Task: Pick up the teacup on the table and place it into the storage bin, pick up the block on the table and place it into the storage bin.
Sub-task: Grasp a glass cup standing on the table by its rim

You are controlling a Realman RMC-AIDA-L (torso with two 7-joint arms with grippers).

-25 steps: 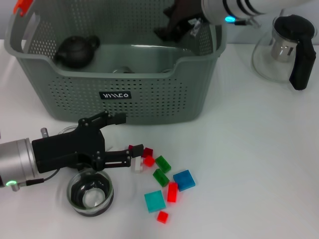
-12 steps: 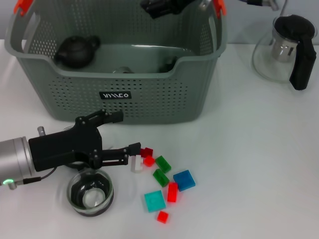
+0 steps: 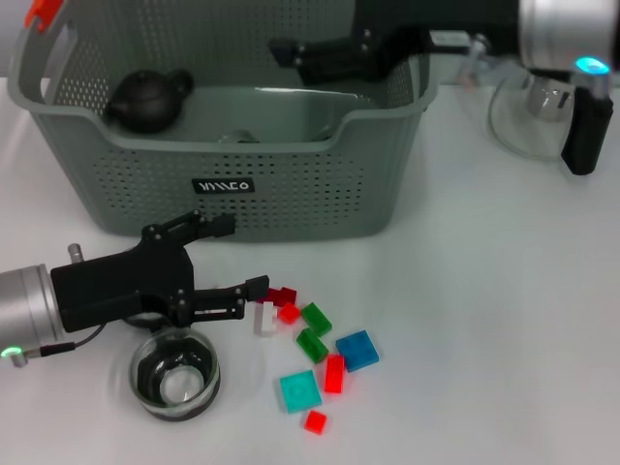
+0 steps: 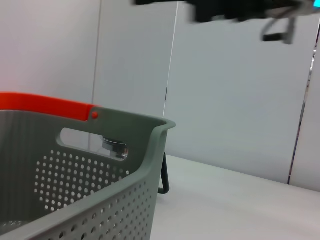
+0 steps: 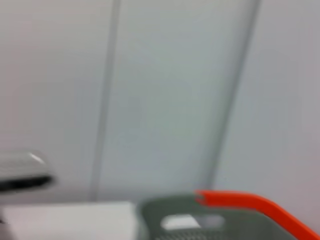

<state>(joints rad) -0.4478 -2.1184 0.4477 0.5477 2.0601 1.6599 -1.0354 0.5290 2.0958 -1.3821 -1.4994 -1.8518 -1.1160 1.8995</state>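
On the white table (image 3: 484,291), nine small blocks lay scattered: four red, two green, two blue-toned and one white block (image 3: 264,319). The left gripper (image 3: 240,260), fingers spread, sat low beside them, one fingertip near the white piece. A glass teacup (image 3: 175,373) stood just under that arm. The storage bin (image 3: 291,194) held one dark teapot (image 3: 147,97). The right gripper (image 3: 291,53) hovered over the bin; its fingers were open.

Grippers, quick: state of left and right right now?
Left gripper: open, holding nothing, low beside the blocks.
Right gripper: over the storage bin; open.
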